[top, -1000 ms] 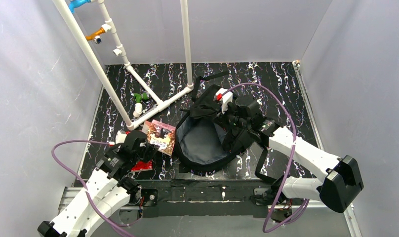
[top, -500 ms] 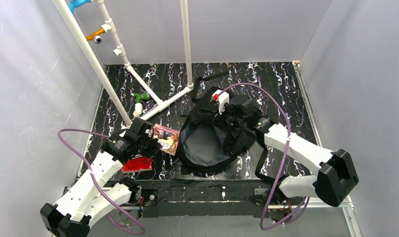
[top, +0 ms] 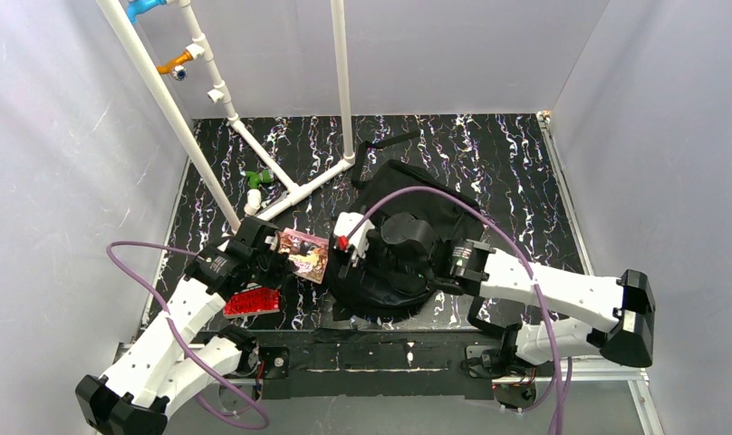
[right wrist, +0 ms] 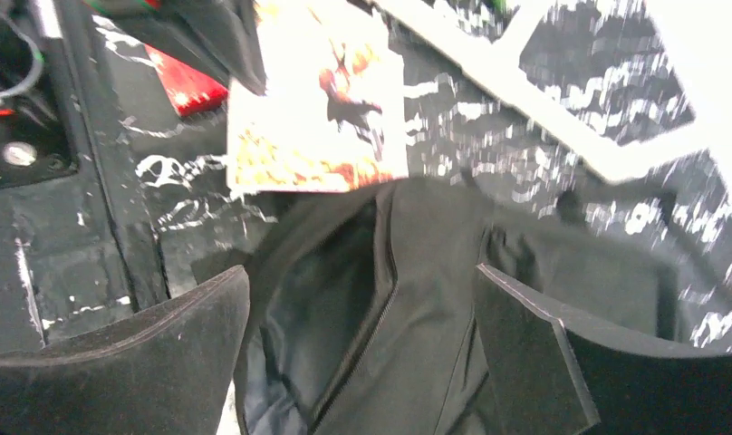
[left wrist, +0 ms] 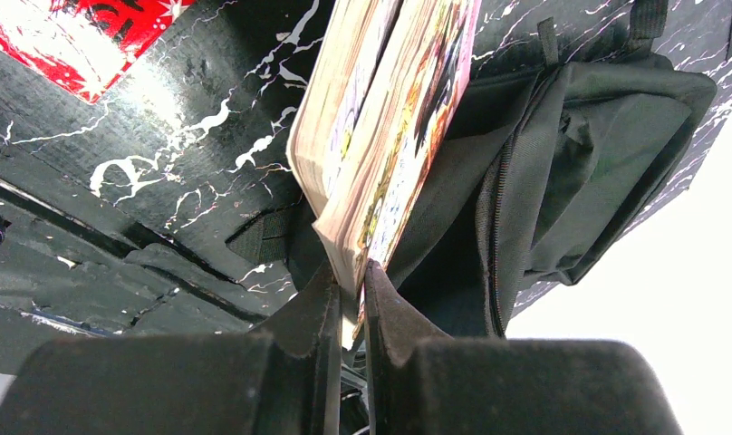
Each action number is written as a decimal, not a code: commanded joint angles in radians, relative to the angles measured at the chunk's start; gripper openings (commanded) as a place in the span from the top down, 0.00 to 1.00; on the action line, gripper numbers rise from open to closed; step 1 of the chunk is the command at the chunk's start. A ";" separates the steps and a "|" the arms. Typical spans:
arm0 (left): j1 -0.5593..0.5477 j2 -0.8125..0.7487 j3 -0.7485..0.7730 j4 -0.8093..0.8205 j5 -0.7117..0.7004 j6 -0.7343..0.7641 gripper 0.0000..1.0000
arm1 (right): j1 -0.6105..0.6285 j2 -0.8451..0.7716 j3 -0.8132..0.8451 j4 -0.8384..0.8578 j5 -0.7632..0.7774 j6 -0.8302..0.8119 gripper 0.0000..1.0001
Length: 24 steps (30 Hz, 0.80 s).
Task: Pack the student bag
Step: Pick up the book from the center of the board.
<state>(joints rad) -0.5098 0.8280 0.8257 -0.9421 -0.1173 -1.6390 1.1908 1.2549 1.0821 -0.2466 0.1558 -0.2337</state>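
Book (left wrist: 390,136) at student bag (left wrist: 580,163) mouth.
My left fingers (left wrist: 308,317) clench the book, its length aimed into the opening; my right fingers (right wrist: 163,335) splayed, empty, above.

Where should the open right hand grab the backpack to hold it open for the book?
Grip the backpack by its zippered rim, on the side nearest the book. Bring the right hand down from above, one finger inside: the rim is a thin, slack fabric edge.

White arm links (top: 562,290), black joint housings (top: 630,317), looping purple cables (top: 426,188), black jaws
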 commanded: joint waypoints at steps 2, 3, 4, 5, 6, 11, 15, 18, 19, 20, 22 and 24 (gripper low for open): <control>0.008 -0.011 -0.008 -0.022 0.008 0.005 1.00 | 0.074 -0.002 -0.041 0.227 -0.108 -0.154 0.02; 0.008 -0.013 -0.008 -0.022 0.008 0.007 1.00 | 0.075 0.015 -0.064 0.298 -0.144 -0.150 0.02; 0.008 -0.015 -0.008 -0.023 0.008 0.007 1.00 | 0.078 0.033 -0.093 0.365 -0.188 -0.148 0.01; 0.008 -0.015 -0.008 -0.025 0.010 0.007 1.00 | 0.083 0.060 -0.121 0.424 -0.203 -0.148 0.02; 0.008 -0.016 -0.009 -0.025 0.010 0.006 1.00 | 0.088 0.081 -0.146 0.488 -0.201 -0.148 0.02; 0.010 -0.023 -0.013 -0.026 0.017 0.010 1.00 | 0.131 0.210 -0.182 0.615 -0.094 -0.243 0.04; 0.010 -0.026 -0.014 -0.025 0.016 0.016 1.00 | 0.148 0.275 -0.255 0.801 0.074 -0.316 0.15; 0.011 -0.018 -0.009 -0.023 0.016 0.038 1.00 | 0.149 0.328 -0.276 0.874 0.125 -0.358 0.25; 0.011 -0.015 -0.008 -0.023 0.017 0.041 1.00 | 0.150 0.345 -0.273 0.879 0.131 -0.379 0.26; 0.011 -0.015 -0.009 -0.023 0.018 0.042 1.00 | 0.151 0.359 -0.267 0.881 0.141 -0.397 0.28; 0.011 -0.015 -0.011 -0.023 0.020 0.045 1.00 | 0.156 0.369 -0.256 0.894 0.170 -0.408 0.35; 0.011 -0.016 -0.011 -0.023 0.019 0.045 1.00 | 0.166 0.377 -0.250 0.923 0.205 -0.418 0.40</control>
<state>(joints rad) -0.5018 0.8135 0.8234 -0.9424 -0.1154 -1.6115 1.3399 1.6222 0.8040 0.5201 0.2619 -0.5903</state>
